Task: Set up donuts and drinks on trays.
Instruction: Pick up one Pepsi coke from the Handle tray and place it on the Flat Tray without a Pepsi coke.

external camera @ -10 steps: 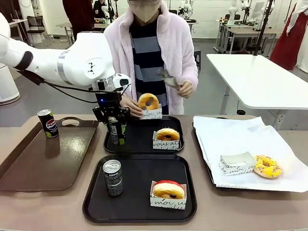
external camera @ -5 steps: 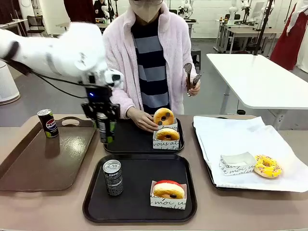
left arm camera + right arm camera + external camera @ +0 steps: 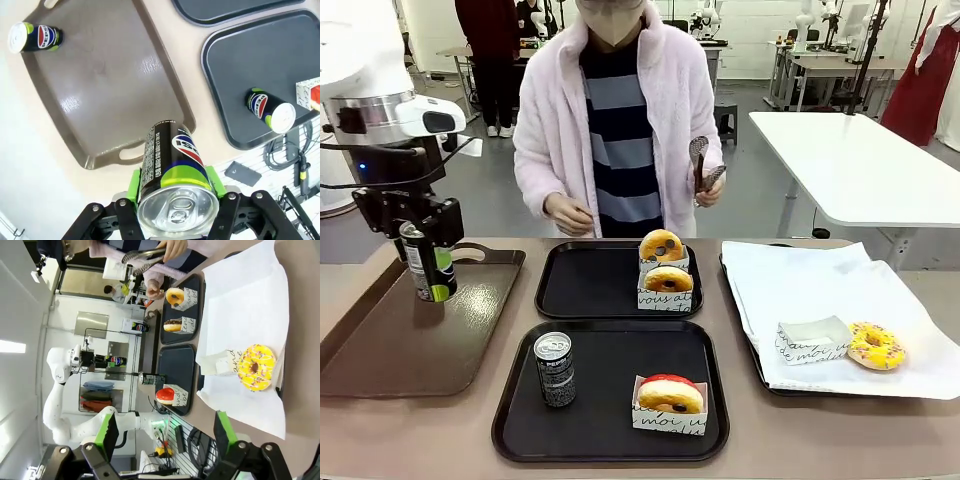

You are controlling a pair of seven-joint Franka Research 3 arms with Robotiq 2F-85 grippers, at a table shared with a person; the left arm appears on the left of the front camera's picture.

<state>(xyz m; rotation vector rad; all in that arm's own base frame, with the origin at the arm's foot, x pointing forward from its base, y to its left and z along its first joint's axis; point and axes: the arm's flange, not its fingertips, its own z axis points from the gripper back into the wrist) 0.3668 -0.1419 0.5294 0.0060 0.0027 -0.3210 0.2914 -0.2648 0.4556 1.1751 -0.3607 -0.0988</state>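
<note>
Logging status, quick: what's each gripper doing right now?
Left gripper: closed on a slim black soda can with a lime-green band.
Right gripper: open, holding nothing.

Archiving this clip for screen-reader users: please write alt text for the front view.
The left gripper holds a lime-marked Pepsi can over the glossy brown tray. The near black tray carries a second Pepsi can and a red-iced donut; the far black tray carries two sleeved donuts, with a person holding tongs behind it.

Showing black, blue and lime green on the can [image 3: 172, 160] between the green-padded fingers [image 3: 133, 184]; gleaming glossy brown on the tray [image 3: 110, 90] beyond.
</note>
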